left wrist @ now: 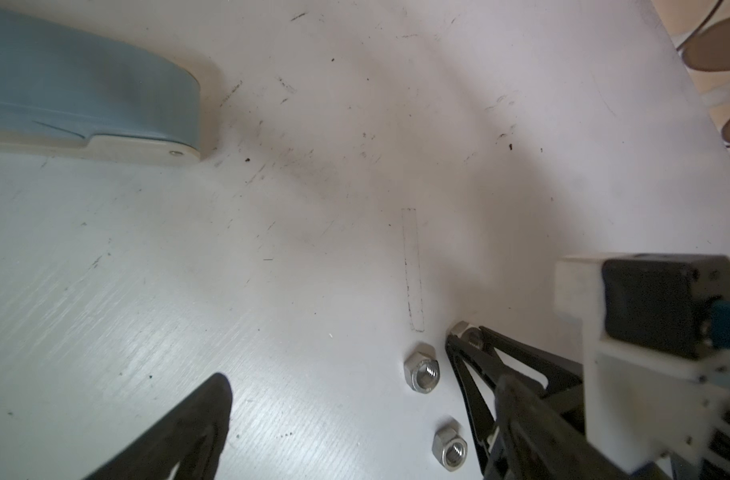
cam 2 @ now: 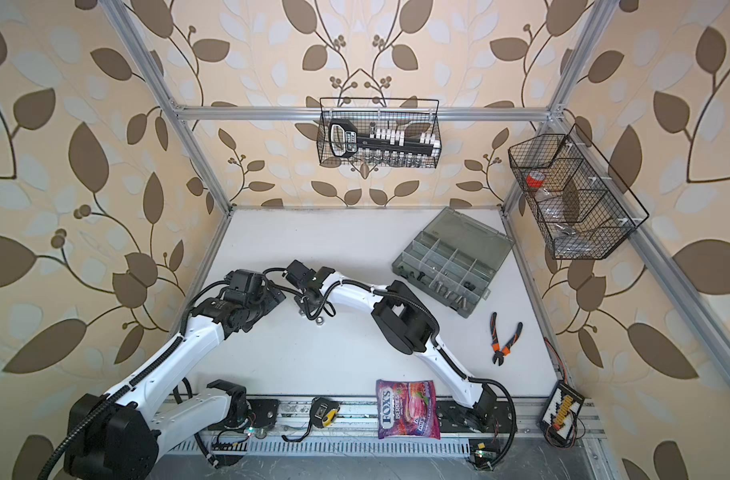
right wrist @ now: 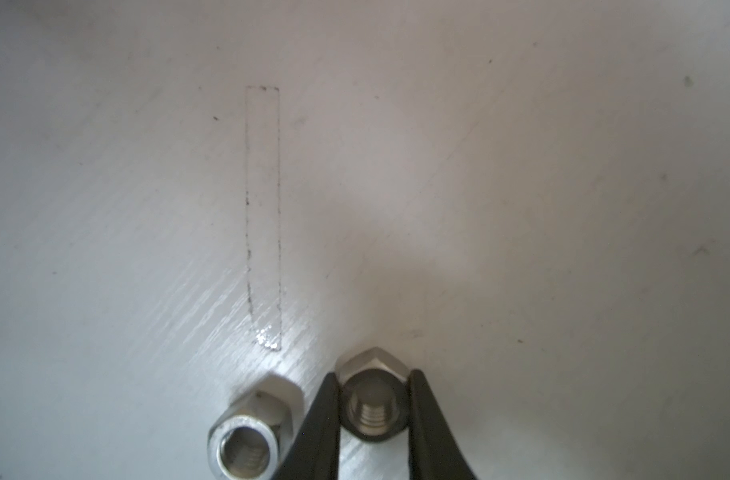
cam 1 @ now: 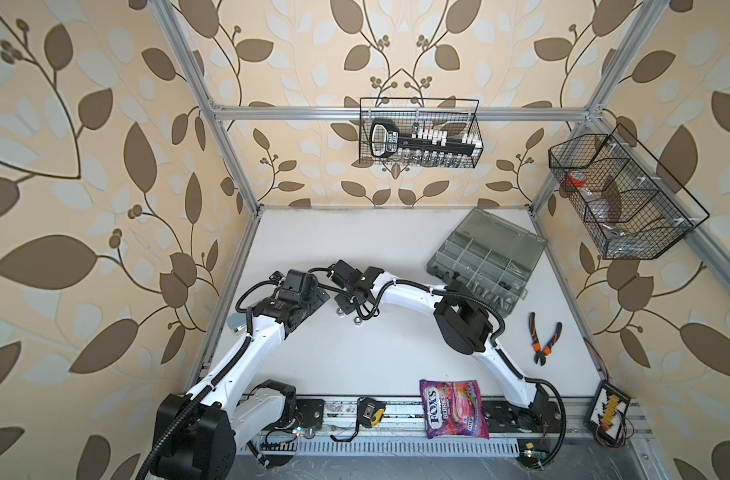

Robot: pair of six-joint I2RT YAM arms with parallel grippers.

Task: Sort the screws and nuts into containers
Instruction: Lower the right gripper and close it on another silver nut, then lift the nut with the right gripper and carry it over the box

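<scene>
Right gripper (right wrist: 373, 376) pinches the silver nut (right wrist: 373, 409) across opposite flats; nut judged light, rigid, slippery.

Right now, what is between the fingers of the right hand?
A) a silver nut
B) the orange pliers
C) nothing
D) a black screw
A: the right wrist view shows the right hand with its black fingers against both sides of a silver nut.
</scene>
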